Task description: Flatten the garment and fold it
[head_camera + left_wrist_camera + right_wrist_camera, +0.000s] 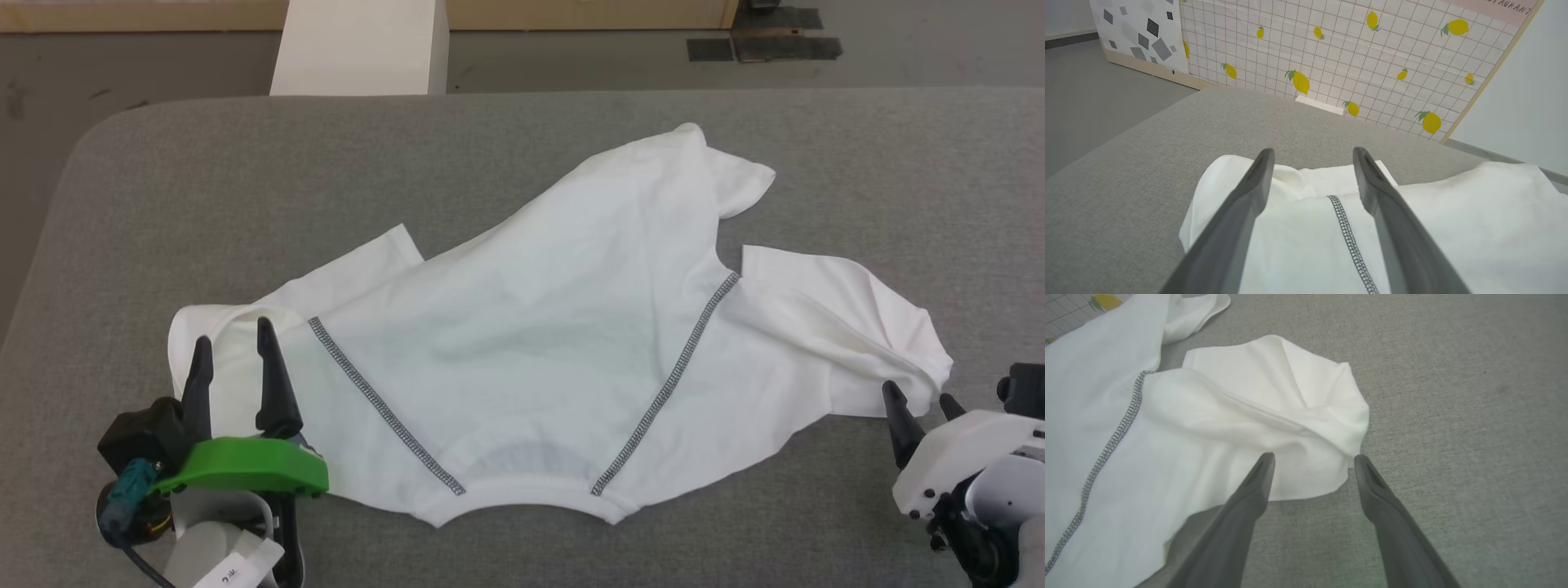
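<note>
Left gripper (233, 332) and right gripper (917, 392): fingers fully spread, empty. Pinch the 2 bunched sleeves of the white shirt (531, 327); pull outward evenly.

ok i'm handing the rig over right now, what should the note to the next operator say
Left tool: open, holding nothing, over the garment's left sleeve.
Right tool: open, empty, at the edge of the crumpled right sleeve.
Garment: on the grey padded table, collar nearest the robot, body mostly spread.
Done: rough spreading.
Left: flatten both sleeves, straighten the body, then fold.
</note>
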